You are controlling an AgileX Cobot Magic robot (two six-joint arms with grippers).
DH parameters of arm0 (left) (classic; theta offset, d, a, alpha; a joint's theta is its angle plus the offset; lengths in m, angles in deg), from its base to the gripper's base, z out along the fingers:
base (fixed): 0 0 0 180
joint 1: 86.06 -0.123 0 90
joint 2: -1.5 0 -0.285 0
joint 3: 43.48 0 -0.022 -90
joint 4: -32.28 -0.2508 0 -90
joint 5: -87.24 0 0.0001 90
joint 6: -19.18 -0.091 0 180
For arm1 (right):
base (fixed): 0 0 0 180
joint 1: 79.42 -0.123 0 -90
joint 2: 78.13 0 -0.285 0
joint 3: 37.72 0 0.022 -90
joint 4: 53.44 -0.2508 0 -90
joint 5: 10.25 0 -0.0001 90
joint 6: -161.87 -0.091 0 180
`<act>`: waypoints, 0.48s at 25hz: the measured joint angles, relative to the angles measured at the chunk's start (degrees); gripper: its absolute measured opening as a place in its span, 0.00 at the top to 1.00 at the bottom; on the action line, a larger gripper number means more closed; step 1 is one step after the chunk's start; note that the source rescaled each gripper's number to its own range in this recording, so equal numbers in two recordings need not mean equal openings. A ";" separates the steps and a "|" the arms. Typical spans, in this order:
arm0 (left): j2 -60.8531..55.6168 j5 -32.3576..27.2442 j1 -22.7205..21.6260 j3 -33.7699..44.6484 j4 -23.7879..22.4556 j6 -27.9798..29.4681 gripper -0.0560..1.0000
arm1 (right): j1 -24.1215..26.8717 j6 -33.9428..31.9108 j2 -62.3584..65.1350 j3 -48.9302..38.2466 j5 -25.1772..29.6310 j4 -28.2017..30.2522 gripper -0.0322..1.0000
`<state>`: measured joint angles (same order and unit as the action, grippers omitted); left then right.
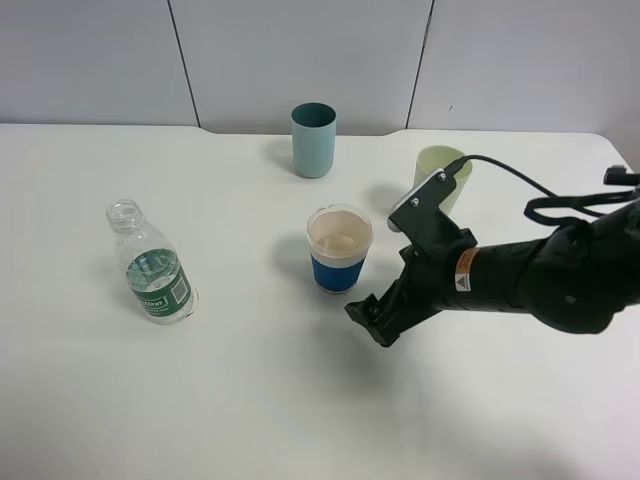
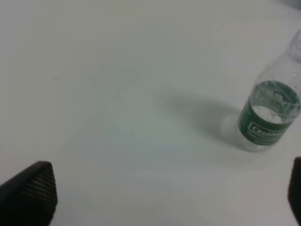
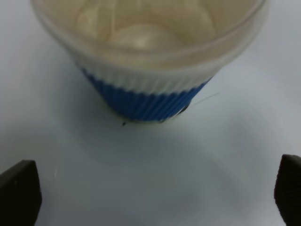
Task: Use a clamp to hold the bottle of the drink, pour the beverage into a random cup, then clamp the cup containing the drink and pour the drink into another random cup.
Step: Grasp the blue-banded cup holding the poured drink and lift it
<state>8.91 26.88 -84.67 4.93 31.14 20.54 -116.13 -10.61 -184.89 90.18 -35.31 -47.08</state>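
A clear plastic bottle (image 1: 152,265) with a green label stands uncapped at the left of the white table, a little liquid in it; it also shows in the left wrist view (image 2: 270,113). A cream cup with a blue sleeve (image 1: 339,248) stands mid-table. My right gripper (image 1: 372,318) is open just in front and to the right of this cup, low over the table; in the right wrist view the cup (image 3: 146,56) lies ahead of the open gripper (image 3: 154,193). My left gripper (image 2: 162,197) is open and empty, apart from the bottle. The left arm is out of the exterior view.
A teal cup (image 1: 314,140) stands at the back centre. A pale green cup (image 1: 441,178) stands at the back right, partly behind my right arm. A black cable (image 1: 560,200) loops over the right side of the table (image 1: 250,400).
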 joint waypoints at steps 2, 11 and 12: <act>0.00 0.00 0.00 0.00 0.00 0.00 0.00 | 0.00 1.83 -1.35 -2.19 -5.54 -0.56 0.00; 0.00 0.00 0.00 0.00 0.00 0.00 0.00 | 0.00 11.27 -10.88 -6.45 -27.24 -9.49 0.00; 0.00 0.00 0.00 0.00 0.00 0.00 0.00 | 0.00 11.27 -11.54 -6.45 -29.74 -8.92 0.00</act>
<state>8.91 26.88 -84.67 4.93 31.14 20.54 -116.13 0.67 -196.43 83.73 -65.04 -56.00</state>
